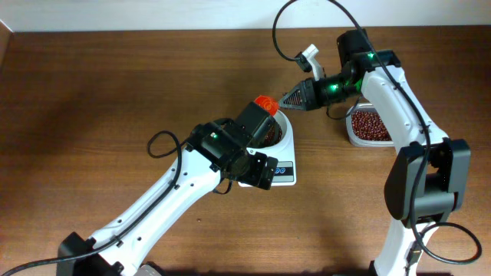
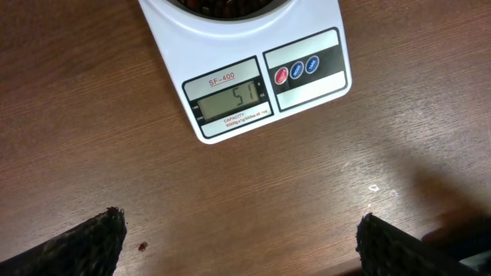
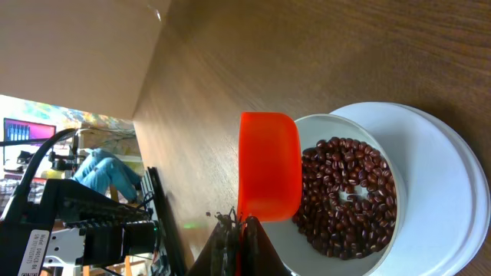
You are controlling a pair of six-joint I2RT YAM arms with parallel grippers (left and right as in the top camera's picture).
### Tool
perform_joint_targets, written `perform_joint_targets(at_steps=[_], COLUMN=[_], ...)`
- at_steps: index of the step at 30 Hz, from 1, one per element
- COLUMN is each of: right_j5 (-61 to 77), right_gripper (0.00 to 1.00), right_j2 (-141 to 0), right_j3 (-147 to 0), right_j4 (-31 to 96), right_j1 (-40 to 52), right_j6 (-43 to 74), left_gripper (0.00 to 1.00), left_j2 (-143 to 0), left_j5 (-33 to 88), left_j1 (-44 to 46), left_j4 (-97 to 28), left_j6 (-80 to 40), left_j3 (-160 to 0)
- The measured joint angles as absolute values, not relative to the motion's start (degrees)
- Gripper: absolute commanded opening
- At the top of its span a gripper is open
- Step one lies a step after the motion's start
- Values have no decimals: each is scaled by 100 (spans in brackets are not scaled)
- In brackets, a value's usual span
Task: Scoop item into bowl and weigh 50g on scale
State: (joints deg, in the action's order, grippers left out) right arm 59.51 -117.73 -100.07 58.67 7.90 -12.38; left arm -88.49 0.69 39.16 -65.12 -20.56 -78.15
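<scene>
The white bowl (image 1: 286, 127) stands on the white scale (image 1: 285, 172) and holds a heap of dark red-brown beans (image 1: 271, 139). In the left wrist view the scale (image 2: 307, 92) has its display showing 51. My right gripper (image 1: 294, 100) is shut on the handle of the orange-red scoop (image 1: 265, 103), held at the bowl's far rim. In the right wrist view the scoop (image 3: 268, 165) lies beside the beans (image 3: 345, 195) in the bowl (image 3: 337, 121), and the gripper (image 3: 242, 230) is pinched on it. My left gripper (image 1: 259, 175) hovers open and empty over the scale's front (image 2: 242, 238).
A clear plastic tub (image 1: 368, 126) with more beans stands to the right of the scale, under the right arm. One stray bean (image 2: 143, 246) lies on the wooden table in front of the scale.
</scene>
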Motion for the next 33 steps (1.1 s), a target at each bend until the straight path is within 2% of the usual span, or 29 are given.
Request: perform_joint_targets(at_steps=[17, 27, 33], right_j5=[5918, 6215, 4499], right_gripper=[4, 4, 4], right_j2=[-11775, -11778, -11620], right_j3=[-10090, -10368, -10628], right_j4=[6121, 7481, 7850], right_j1=[624, -1752, -2773], right_j6=[-1240, -1234, -864], left_gripper=[99, 99, 99], left_j2=[-8849, -8849, -8849], left_j5=[69, 69, 69], left_j1=[3916, 3916, 3916], left_j4=[-6512, -6514, -6512], left_j6=[-2056, -2056, -2056], left_j3=[-7815, -7815, -7815])
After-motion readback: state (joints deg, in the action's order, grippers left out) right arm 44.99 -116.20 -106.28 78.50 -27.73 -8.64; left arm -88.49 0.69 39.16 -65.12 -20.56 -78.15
